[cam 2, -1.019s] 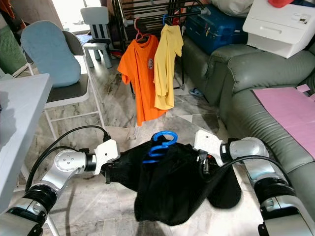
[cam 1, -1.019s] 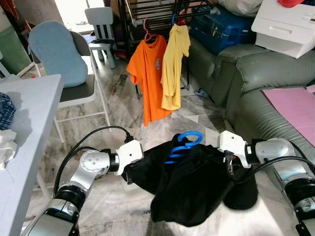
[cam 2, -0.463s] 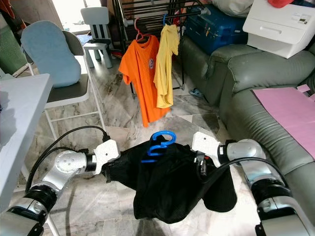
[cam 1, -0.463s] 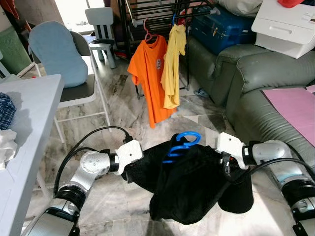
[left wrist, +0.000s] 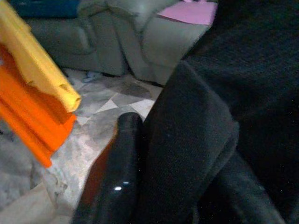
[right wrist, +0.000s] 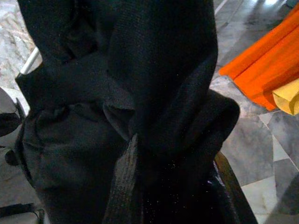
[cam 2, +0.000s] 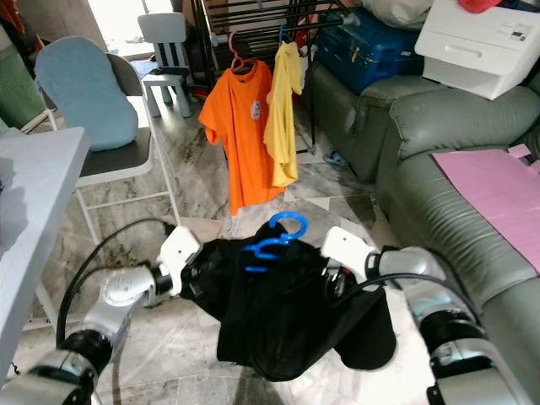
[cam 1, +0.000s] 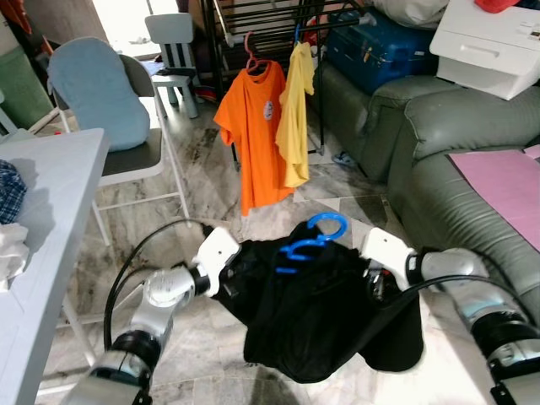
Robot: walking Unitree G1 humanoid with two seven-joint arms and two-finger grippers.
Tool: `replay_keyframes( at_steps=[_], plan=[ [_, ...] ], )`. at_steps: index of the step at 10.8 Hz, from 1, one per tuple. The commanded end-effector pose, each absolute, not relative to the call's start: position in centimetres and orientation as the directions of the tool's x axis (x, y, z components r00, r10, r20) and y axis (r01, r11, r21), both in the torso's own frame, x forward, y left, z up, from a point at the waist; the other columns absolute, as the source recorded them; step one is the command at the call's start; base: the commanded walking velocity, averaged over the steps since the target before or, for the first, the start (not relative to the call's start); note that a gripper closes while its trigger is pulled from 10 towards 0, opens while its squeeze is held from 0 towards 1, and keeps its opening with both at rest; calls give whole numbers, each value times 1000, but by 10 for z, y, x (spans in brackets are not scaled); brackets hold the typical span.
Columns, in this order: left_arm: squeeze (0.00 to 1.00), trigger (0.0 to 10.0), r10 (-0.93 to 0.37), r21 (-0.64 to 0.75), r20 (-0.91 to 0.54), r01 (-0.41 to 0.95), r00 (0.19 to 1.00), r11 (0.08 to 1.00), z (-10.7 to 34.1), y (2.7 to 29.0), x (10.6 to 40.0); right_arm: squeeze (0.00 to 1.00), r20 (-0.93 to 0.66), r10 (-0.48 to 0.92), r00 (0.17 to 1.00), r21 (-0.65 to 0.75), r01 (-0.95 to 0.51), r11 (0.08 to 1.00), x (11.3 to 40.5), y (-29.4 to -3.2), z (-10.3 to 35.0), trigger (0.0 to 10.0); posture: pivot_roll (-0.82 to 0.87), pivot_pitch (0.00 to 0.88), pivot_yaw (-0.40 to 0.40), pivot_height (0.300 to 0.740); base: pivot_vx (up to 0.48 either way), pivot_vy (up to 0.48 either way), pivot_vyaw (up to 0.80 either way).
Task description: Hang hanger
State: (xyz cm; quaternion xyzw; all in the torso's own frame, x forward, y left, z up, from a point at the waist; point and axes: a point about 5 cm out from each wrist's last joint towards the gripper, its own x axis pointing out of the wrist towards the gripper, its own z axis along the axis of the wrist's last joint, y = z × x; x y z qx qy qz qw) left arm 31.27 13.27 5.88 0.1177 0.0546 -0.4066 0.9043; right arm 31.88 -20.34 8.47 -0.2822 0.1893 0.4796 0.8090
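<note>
The black garment [cam 1: 321,312] on its blue hanger [cam 1: 308,240], held above the floor short of the rack [cam 1: 278,17], is soft and light; left claw [cam 1: 226,283] and right claw [cam 1: 375,287] each pinch a shoulder, so support the stiff hanger there

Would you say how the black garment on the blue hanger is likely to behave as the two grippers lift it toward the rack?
The black garment will probably stay floppy: it sags in folds between the left gripper and right gripper. It looks light, likely to swing. It may slip on the blue hanger, since it bunches unevenly around it.
</note>
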Motion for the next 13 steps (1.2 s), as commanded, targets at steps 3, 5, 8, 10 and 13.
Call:
replay_keyframes(
  at_steps=[3,5,8,10,13],
  plan=[
    [1000,10000,-739,207,-245,779,627,592,53,143,306,0,-600,611,516,-272,-850,452,320,-203,74,0,-162,0,60,740,0,0,0],
    [1000,10000,-701,227,-240,741,672,633,54,148,309,0,-601,582,548,-275,-825,493,321,-202,70,0,-164,0,70,740,0,0,0],
    [1000,10000,-603,158,-198,632,773,759,52,153,313,0,-610,528,591,-264,-779,568,320,-201,59,0,-165,0,74,740,0,0,0],
    [1000,10000,-340,67,-189,357,921,932,43,169,316,0,-566,469,678,-230,-676,701,322,-195,52,0,-162,0,80,740,0,0,0],
    [1000,10000,10,-13,-238,-13,971,1000,27,198,306,0,-448,278,849,-135,-372,918,327,-190,49,0,-155,0,93,740,0,0,0]
  ],
)
